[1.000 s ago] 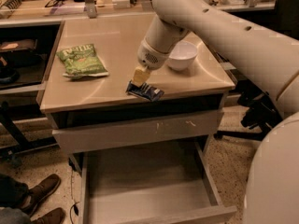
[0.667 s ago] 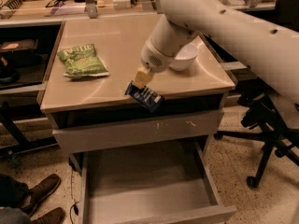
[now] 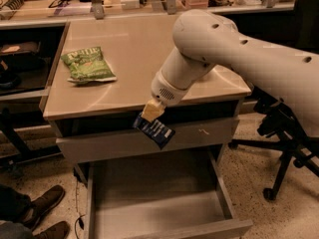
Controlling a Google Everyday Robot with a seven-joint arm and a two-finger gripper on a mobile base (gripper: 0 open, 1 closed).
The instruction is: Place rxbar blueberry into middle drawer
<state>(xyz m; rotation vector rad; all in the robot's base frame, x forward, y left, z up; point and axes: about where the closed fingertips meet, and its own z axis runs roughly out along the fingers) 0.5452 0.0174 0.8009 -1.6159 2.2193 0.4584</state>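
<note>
**Blue bar dangling over the open drawer**

The gripper (image 3: 152,111) hangs just off the front edge of the table (image 3: 129,39), its pale fingers pinched tight on the top end of the rxbar blueberry (image 3: 155,130). The dark blue bar dangles tilted right beneath the fingertips, in front of the closed upper drawer front (image 3: 109,144) and clear of the tabletop. Below it, and well apart from it, the middle drawer (image 3: 159,208) stands pulled out with its flat bottom showing. Sweeping across now: brown shoes (image 3: 42,205) sit on the speckled floor at lower left, and a green chip bag (image 3: 88,63) lies flat on the left of the table. The big white arm (image 3: 239,49) reaches in from the right over the table's right corner, and a black office chair (image 3: 284,138) stands on its castors at far right
</note>
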